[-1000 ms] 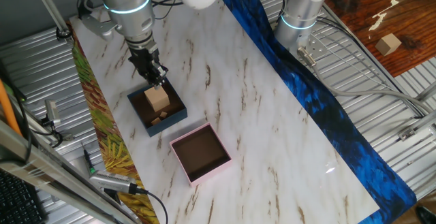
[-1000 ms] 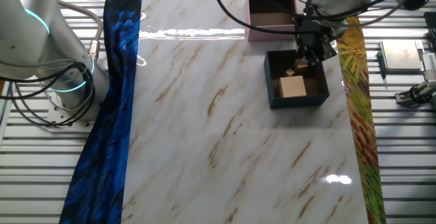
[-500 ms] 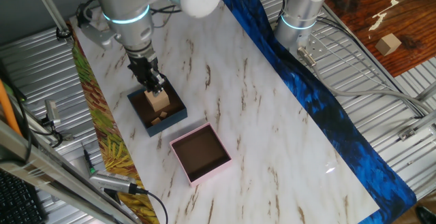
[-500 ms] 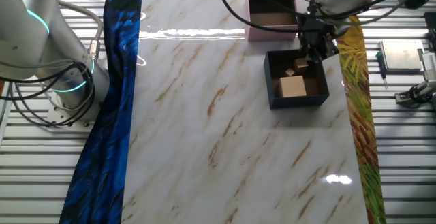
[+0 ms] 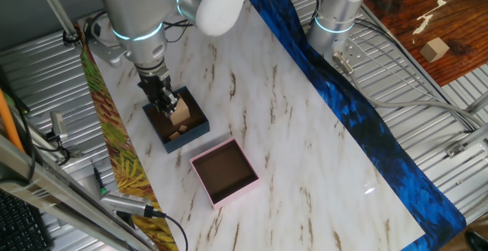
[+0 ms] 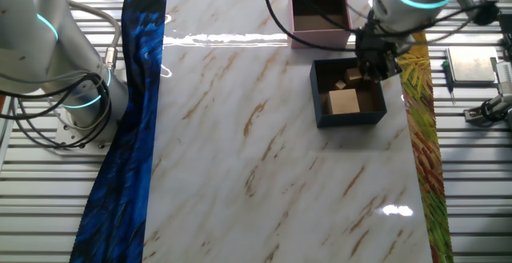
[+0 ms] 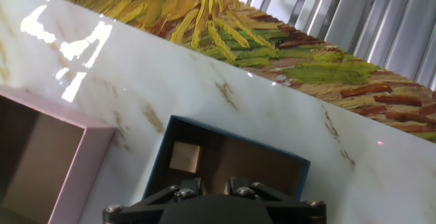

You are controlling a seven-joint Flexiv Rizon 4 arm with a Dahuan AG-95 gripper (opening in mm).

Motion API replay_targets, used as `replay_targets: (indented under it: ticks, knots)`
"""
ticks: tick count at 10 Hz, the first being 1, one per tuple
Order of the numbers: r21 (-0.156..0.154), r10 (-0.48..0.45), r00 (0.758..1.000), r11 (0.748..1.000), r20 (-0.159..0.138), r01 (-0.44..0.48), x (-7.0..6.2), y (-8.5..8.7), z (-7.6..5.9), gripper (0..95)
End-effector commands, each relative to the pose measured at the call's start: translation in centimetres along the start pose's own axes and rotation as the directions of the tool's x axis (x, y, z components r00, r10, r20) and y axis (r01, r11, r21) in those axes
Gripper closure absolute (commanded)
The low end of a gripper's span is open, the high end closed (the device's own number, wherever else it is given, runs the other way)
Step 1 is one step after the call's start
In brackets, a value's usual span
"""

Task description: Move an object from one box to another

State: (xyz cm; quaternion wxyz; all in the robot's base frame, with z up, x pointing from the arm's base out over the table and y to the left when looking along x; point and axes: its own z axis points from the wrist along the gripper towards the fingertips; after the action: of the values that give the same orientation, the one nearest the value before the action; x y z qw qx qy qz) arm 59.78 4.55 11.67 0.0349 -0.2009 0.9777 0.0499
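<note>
1. The gripper (image 5: 165, 103) hangs over the far corner of the navy box (image 5: 156, 129), low at its rim. Whether it is parted or clenched cannot be told: the fingertips are hidden in both fixed views, and the hand view shows the fingers only at the bottom edge.

2. The thing to move is in the navy box. A larger wooden cube (image 6: 344, 101) sits near the box's wall, with a smaller wood piece (image 6: 353, 76) just beside the gripper. No block looks lifted, so the step in hand is judged to be the grasp.

3. Choose one block and centre on it. The cube is the easier target: flat sides, though close to the box wall.

4. Come down straight, fingers on two opposite flat faces, keeping both clear of the box wall so the box does not shift on the surface (image 5: 290, 129).

5. Close fully before lifting, then rise above the rim before moving sideways.

6. The pink box (image 5: 223, 173) lies just beside the navy one and looks empty, so the carry is short; release low over its brown floor.
</note>
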Motion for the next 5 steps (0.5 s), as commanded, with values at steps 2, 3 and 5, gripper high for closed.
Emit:
replay_targets:
  ticks: [2, 3, 5]
  knots:
    - [0.003, 0.008, 1.0, 1.0, 0.011, -0.008, -0.43, 0.83, 0.57, 76.0]
    - [0.004, 0.006, 1.0, 1.0, 0.016, -0.006, -0.51, 0.93, 0.77, 76.0]
    - [0.008, 0.007, 1.0, 1.0, 0.026, -0.008, -0.68, 1.12, 1.27, 76.0]
